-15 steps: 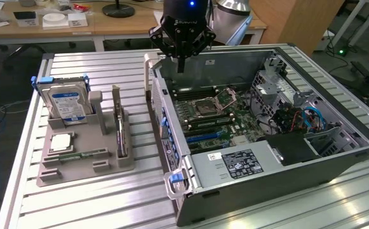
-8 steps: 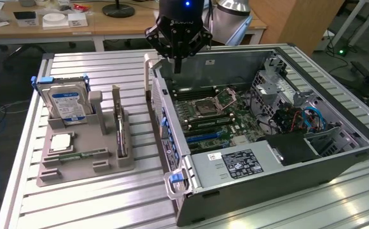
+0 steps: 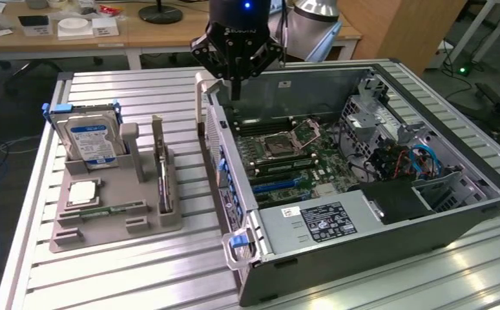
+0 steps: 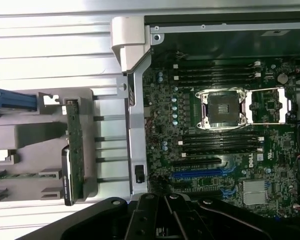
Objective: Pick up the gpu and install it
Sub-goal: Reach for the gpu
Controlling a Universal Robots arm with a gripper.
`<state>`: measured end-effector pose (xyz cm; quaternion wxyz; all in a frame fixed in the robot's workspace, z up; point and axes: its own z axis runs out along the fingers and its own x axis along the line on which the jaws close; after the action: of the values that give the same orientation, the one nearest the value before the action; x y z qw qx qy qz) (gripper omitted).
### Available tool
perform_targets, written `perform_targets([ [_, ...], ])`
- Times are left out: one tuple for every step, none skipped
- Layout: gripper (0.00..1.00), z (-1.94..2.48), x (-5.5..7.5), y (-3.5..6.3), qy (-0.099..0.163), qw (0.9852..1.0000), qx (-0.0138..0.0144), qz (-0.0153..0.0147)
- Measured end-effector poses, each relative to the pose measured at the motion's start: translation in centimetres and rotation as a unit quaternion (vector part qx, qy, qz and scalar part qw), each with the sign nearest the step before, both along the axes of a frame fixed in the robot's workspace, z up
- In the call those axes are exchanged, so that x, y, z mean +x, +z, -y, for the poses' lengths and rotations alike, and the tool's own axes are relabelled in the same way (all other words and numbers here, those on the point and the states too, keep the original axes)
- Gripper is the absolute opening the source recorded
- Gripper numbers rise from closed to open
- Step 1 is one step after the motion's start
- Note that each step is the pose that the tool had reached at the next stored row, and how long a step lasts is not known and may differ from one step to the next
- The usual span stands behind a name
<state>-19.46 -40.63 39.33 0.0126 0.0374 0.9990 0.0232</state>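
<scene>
Exterior view: a black robot gripper (image 3: 235, 93) hangs at twelve o'clock, above the wall of an open grey metal computer case (image 3: 422, 216) that faces a grey plastic holder (image 3: 86, 236). Its fingers (image 3: 234, 84) are pressed together and hold nothing. The case lies on a slatted silver metal table (image 3: 146, 278) with its green motherboard (image 3: 293, 155) exposed. At about seven o'clock from the gripper, well apart from it, the gpu (image 3: 162, 187), a flat green circuit card with a black cooler block, stands on edge in a slot of the holder. A silver hard drive with a blue label (image 3: 90, 142) stands at the holder's ten o'clock. Wrist view: the gripper (image 4: 162, 220) shows as a black body. The gpu (image 4: 75, 145) appears edge-on in the holder (image 4: 20, 135), beside the case. The motherboard (image 4: 215, 150) carries an open silver processor socket (image 4: 225, 107) and a long blue expansion slot (image 4: 197, 175).
</scene>
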Motion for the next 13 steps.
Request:
perform_targets([
  [0.10,0.02,-0.1,0.00,0.000,1.0000,0.0000,0.0000],
  [0.10,0.03,-0.2,0.00,0.000,1.0000,0.0000,0.0000],
  [0.10,0.04,-0.3,0.00,0.000,1.0000,0.0000,0.0000],
  [0.10,0.06,-0.4,0.00,0.000,1.0000,0.0000,0.0000],
  [0.10,0.07,-0.4,0.00,0.000,1.0000,0.0000,0.0000],
  [0.10,0.09,-0.5,0.00,0.000,1.0000,0.0000,0.0000],
  [0.10,0.11,-0.6,0.00,0.000,1.0000,0.0000,0.0000],
  [0.10,0.12,-0.7,0.00,0.000,1.0000,0.0000,0.0000],
  [0.10,0.14,-0.8,0.00,0.000,1.0000,0.0000,0.0000],
  [0.10,0.15,-0.9,0.00,0.000,1.0000,0.0000,0.0000],
  [0.10,0.17,-1.0,0.00,0.000,1.0000,0.0000,0.0000],
  [0.10,0.18,-1.1,0.00,0.000,1.0000,0.0000,0.0000],
  [0.10,0.19,-1.2,0.00,0.000,1.0000,0.0000,0.0000],
])
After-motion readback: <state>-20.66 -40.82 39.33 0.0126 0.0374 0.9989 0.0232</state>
